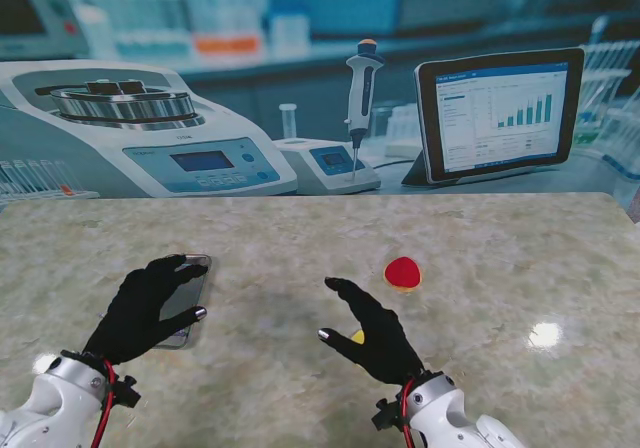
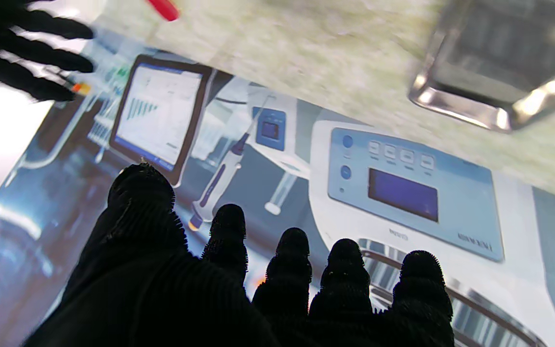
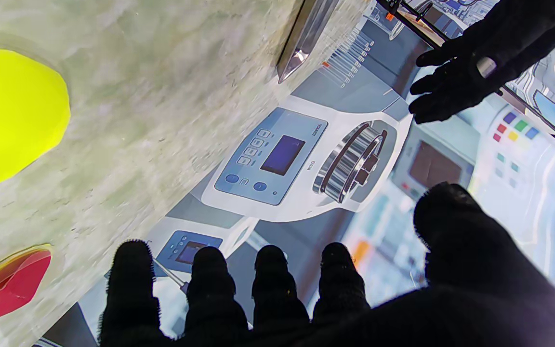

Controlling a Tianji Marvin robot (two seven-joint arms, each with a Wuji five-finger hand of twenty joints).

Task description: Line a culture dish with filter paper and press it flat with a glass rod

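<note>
1. Culture dish — not identifiable; a red disc lies centre-right of the stand's view.
2. Left hand — lower left, over a steel tray, fingers spread, empty.
3. Right hand — lower centre, fingers apart, empty, yellow disc beneath.

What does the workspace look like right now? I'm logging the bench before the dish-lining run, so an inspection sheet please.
Surface: marbled table top, with a light glare spot near the right edge.
Job's things: a shiny metal tray lies partly under the left hand; no culture dish, filter paper or glass rod can be made out.
Clutter: a red disc to the right of centre; a yellow disc mostly hidden by the right hand in the stand's view.
Hands: left hand open over the tray; right hand open, holding nothing.
Cables: red cable at each wrist.
Surroundings: printed lab backdrop behind the table.
</note>
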